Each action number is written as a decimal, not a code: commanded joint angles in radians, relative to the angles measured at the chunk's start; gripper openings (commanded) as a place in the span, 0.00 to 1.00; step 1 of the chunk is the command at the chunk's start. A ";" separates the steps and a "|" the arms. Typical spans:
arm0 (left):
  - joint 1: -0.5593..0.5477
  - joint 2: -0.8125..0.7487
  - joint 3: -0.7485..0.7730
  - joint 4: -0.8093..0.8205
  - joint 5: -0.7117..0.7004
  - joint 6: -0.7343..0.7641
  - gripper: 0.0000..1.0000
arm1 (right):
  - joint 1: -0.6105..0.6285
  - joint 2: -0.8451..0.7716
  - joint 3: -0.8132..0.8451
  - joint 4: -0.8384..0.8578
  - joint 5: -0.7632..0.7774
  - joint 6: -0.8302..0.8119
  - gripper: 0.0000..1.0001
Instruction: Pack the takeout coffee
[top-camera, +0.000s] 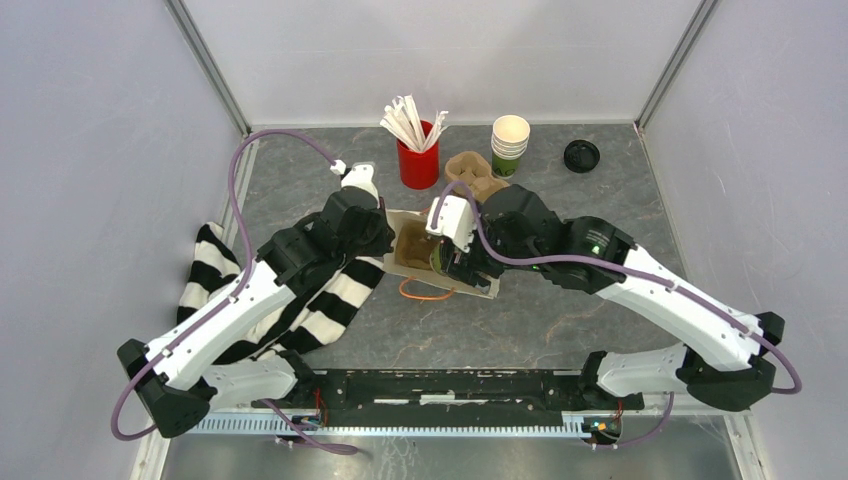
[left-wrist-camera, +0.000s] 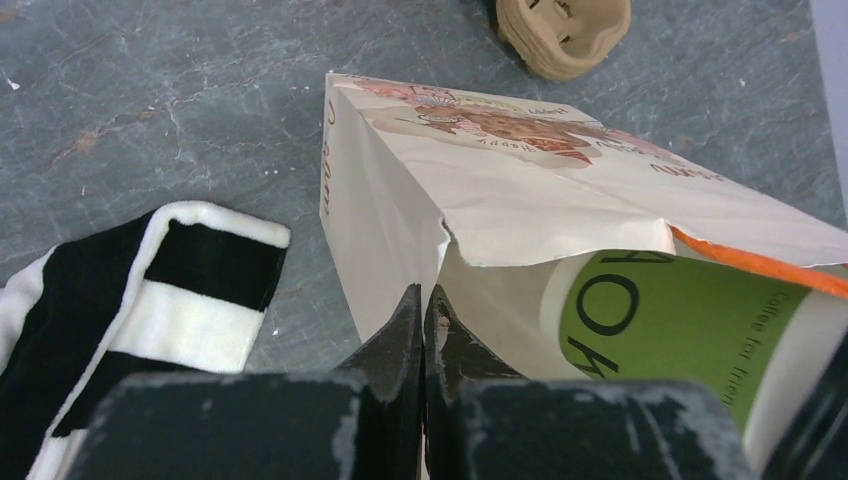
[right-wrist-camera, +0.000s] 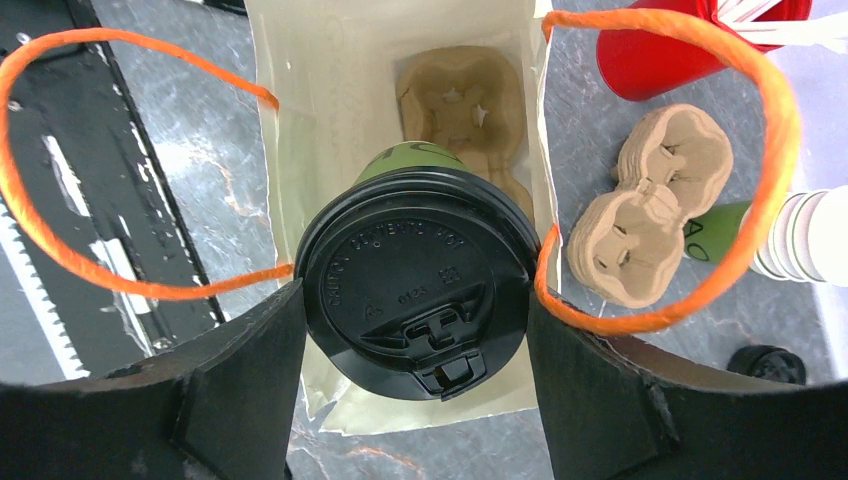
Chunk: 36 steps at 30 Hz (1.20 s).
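Right gripper (right-wrist-camera: 415, 345): jaws stand wide, and each inner finger face presses a side of the takeout coffee (right-wrist-camera: 418, 290) just under its lid. The cup is held.

Left gripper (left-wrist-camera: 422, 305): jaws fully closed, pinching the paper at the edge of the paper bag (left-wrist-camera: 520, 190) mouth, at the side crease.

The bag stands upright around the middle of the table (top-camera: 560, 320), with its mouth facing up. Its orange cord handles (right-wrist-camera: 783, 110) loop out to either side of the mouth. Deep inside it sits one brown pulp cup carrier (right-wrist-camera: 465, 105).

The takeout coffee is at the bag mouth, base pointing in and lid facing out. In the left wrist view its body passes under the bag's lip, so it is partly inside. It stands short of the carrier within.

The cup has a round black lid with embossed text and a sip tab. Its green side carries dark lettering, with pale bands at both ends of the green.

Toward the far edge are a red cup (top-camera: 417, 165) of white sticks, loose pulp carriers (right-wrist-camera: 650, 200) and a stack of lidless cups (top-camera: 510, 140). A lone black lid (top-camera: 581, 155) lies near the far right corner. A striped cloth (top-camera: 225, 275) lies by the left edge.
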 joint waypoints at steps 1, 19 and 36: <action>-0.004 -0.044 -0.046 0.160 -0.045 0.076 0.02 | 0.028 0.050 0.074 -0.011 0.100 -0.052 0.31; -0.004 -0.174 -0.239 0.260 0.028 0.133 0.02 | 0.106 0.049 -0.070 0.138 0.214 -0.212 0.32; -0.004 -0.258 -0.350 0.330 0.056 0.227 0.02 | 0.106 0.108 -0.224 0.346 0.198 -0.419 0.31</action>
